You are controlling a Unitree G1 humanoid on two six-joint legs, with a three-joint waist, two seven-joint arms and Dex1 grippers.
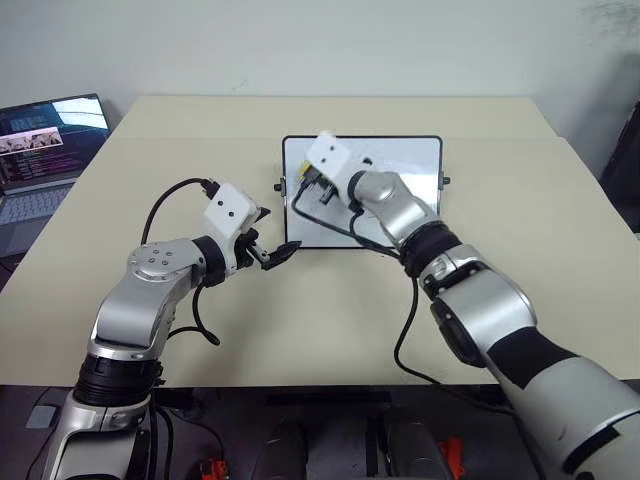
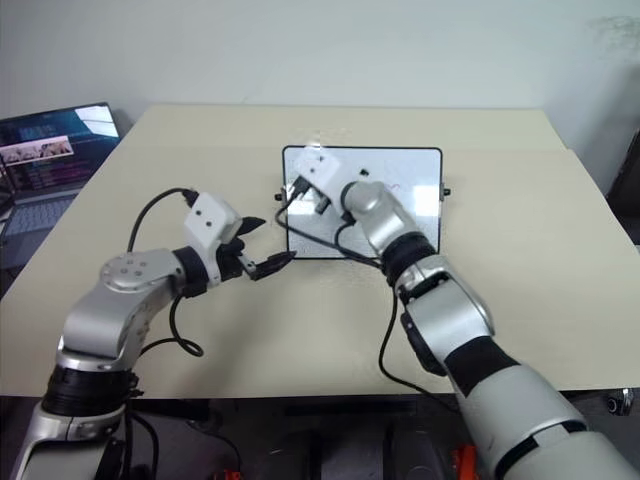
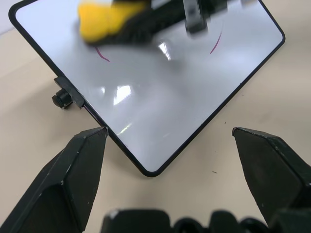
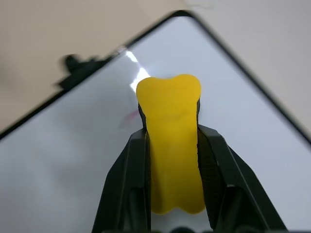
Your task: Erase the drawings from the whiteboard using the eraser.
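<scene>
Right hand point(image 4: 172, 145) is clamped on the eraser point(image 4: 172, 145), a bright yellow block pinched between its 2 black fingers point(image 4: 129, 179) so hard that the sides bulge out past the tips. It sits over the left part of the whiteboard point(image 1: 400, 160), pretty much down at the surface.

Left hand point(image 1: 270, 245) is spread wide with nothing in it, at the board's near left corner, fingers on either side of that corner.

Board itself is a small glossy white rectangle with a thin black rounded frame, propped up at a tilt near the middle of the pale bench point(image 1: 560, 270). There's a little black knob point(image 3: 60, 98) on the left short side and another on the right. Ceiling lights glare off it.

Drawings point(image 3: 216, 43): 2 thin red curved strokes show in the left wrist view, 1 just beside the eraser and 1 further along. A faint reddish smudge also sits next to the eraser in the right wrist view.

Laptop point(image 1: 40, 150) is open at the far left, off the bench.
</scene>
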